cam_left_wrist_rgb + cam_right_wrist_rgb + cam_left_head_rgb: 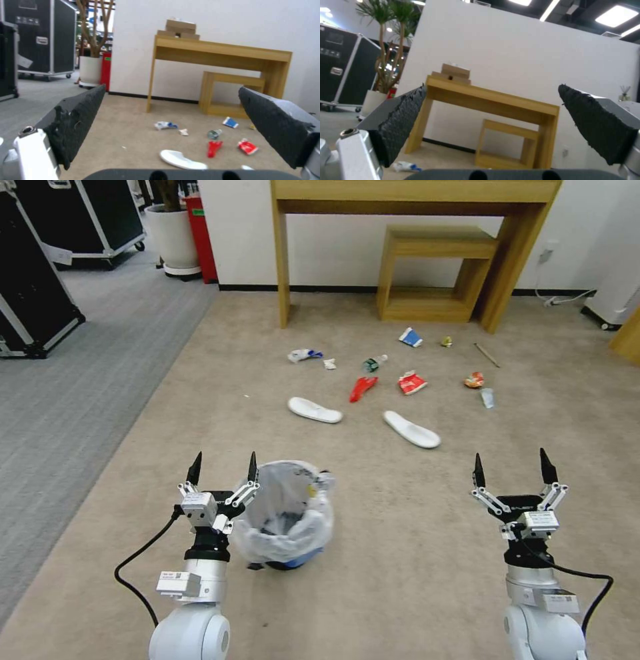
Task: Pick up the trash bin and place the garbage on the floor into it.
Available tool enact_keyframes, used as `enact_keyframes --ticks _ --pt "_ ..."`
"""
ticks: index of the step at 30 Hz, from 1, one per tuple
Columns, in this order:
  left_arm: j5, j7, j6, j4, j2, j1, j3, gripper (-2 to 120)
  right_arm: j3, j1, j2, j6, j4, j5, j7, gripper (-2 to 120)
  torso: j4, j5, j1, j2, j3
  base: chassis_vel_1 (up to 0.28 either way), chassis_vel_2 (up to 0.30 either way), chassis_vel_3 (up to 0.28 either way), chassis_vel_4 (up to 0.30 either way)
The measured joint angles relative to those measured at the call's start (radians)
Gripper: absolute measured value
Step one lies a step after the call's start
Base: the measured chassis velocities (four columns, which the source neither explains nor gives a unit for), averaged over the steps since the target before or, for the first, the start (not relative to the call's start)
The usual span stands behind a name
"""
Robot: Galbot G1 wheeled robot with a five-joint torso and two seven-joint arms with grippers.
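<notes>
The trash bin (287, 517), small and lined with a crinkly whitish bag, stands on the beige carpet floor (400, 500) near me. My left gripper (223, 467) is open just left of its rim, holding nothing. My right gripper (512, 468) is open over bare carpet far to the bin's right. The garbage lies farther off: two white slippers (315, 410) (411, 429), a red wrapper (363, 389), a red packet (412, 382), a bottle (373, 363), a blue-white carton (411, 337), an orange wrapper (474, 379) and a stick (487, 355). The left wrist view shows a slipper (181, 160) and the red wrapper (213, 148).
A wooden desk (413, 200) with a low wooden shelf (433, 273) under it stands against the white wall behind the litter. Grey carpet (73, 380), black flight cases (33, 280), a white planter (172, 240) and a red bin (200, 237) lie to the left.
</notes>
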Motion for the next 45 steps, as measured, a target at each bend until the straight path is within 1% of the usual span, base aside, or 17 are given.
enact_keyframes --ticks 2,5,10,19,26,34,45 --pt "-0.003 0.000 0.000 -0.002 0.001 0.000 -0.001 100 -0.001 0.000 0.001 0.001 0.002 -0.002 0.003 100 0.0001 -0.0004 0.000 0.000 0.000 0.175 0.148 -0.165 -0.166" --pt "-0.007 0.000 0.000 -0.004 0.004 0.000 -0.003 100 -0.006 -0.001 0.004 0.001 0.006 -0.005 0.012 100 0.0000 0.0002 0.000 0.000 0.000 0.075 0.082 -0.070 -0.037" --pt "-0.013 0.000 0.000 -0.007 0.007 0.001 -0.003 100 -0.006 -0.001 0.010 0.006 0.006 -0.015 0.014 100 -0.0003 0.0004 0.000 0.000 0.000 -0.034 -0.050 0.023 0.032" --pt "-0.014 0.000 -0.001 -0.009 0.009 0.007 -0.002 100 -0.002 -0.002 0.015 0.018 -0.001 0.006 -0.022 100 -0.0002 0.0002 0.000 0.000 0.000 -0.011 -0.009 0.007 0.011" --pt "-0.016 0.003 -0.003 -0.010 0.012 0.012 -0.002 100 -0.001 -0.007 0.019 0.021 -0.001 0.011 -0.028 100 -0.0002 0.0002 0.000 0.000 0.000 -0.042 0.040 0.036 -0.034" --pt "-0.017 0.007 -0.003 -0.013 0.013 0.012 0.001 100 0.001 -0.011 0.019 0.021 0.009 0.018 -0.042 100 -0.0001 0.0004 0.000 0.000 0.000 -0.180 0.177 0.190 -0.177" --pt "-0.012 0.012 -0.008 0.001 0.007 0.013 0.011 100 0.001 -0.012 0.017 0.019 0.009 0.019 -0.037 100 -0.0001 0.0003 0.000 0.000 0.000 -0.284 0.268 0.280 -0.272"
